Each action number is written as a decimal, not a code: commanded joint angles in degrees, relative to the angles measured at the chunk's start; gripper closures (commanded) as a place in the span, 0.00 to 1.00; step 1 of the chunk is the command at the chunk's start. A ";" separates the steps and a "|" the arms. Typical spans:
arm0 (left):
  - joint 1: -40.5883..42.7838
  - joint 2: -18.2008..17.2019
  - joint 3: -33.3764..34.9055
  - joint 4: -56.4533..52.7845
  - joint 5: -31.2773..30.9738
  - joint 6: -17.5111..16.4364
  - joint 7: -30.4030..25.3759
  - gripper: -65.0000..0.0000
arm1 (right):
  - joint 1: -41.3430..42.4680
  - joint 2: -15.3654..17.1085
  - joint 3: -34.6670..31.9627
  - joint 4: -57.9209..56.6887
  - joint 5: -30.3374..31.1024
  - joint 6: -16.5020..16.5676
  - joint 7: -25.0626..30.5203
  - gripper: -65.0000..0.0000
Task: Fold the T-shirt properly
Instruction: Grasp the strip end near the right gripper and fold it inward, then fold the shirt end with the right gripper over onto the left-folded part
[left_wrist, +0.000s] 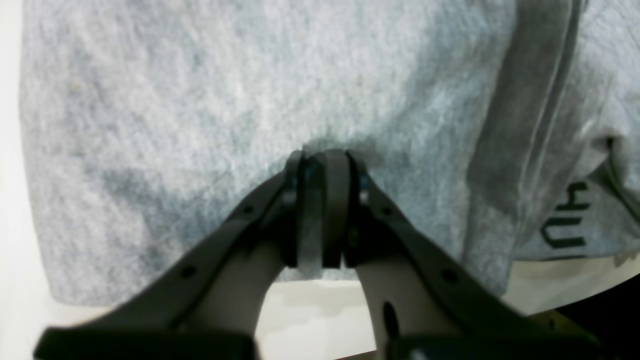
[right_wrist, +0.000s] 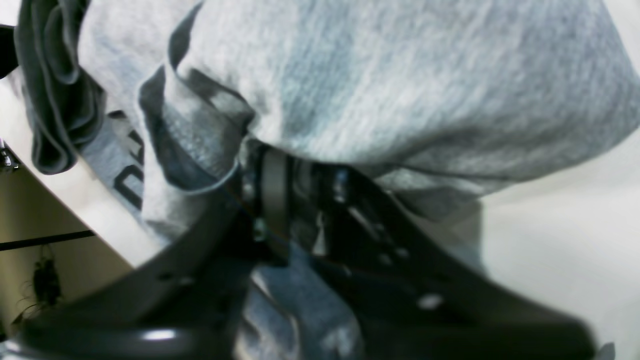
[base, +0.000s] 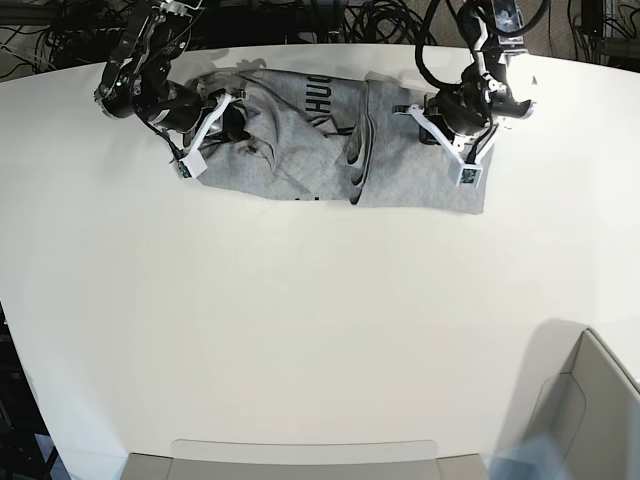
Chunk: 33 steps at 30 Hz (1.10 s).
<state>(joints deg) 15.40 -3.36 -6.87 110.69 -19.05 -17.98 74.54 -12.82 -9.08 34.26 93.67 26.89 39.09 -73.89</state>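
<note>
The heather-grey T-shirt (base: 300, 150) lies bunched and creased at the far side of the white table (base: 300, 320). Black lettering (base: 325, 100) shows near its far edge. My left gripper (base: 432, 125) is on the shirt's right part. In the left wrist view the left gripper (left_wrist: 322, 160) is shut, pinching a strip of the plain grey cloth (left_wrist: 200, 100), with lettering (left_wrist: 567, 220) at the right. My right gripper (base: 228, 120) is on the shirt's left part. In the right wrist view the right gripper (right_wrist: 280, 165) is shut on cloth (right_wrist: 400, 75) that drapes over and hides its tips.
A grey bin (base: 590, 400) stands at the near right corner. A pale tray edge (base: 300, 460) runs along the front. Cables (base: 300, 20) lie behind the table's far edge, close to both arms.
</note>
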 joint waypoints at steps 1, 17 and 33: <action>-0.23 -0.21 -0.12 0.91 -0.42 -0.09 -0.65 0.91 | -0.59 0.08 -0.19 -1.23 -8.92 0.91 -6.11 0.96; 1.88 -0.21 -0.20 1.26 -0.51 -0.09 -0.57 0.91 | 11.98 2.36 15.63 -1.58 -13.93 0.91 -6.11 1.00; 2.32 -1.88 -0.47 1.26 -0.42 -0.09 -0.57 0.91 | 12.69 4.29 16.07 -1.49 -13.93 0.91 -6.11 1.00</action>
<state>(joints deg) 17.91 -5.08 -7.25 110.87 -19.33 -18.00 74.50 -0.14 -5.10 50.39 91.88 15.55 39.09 -78.02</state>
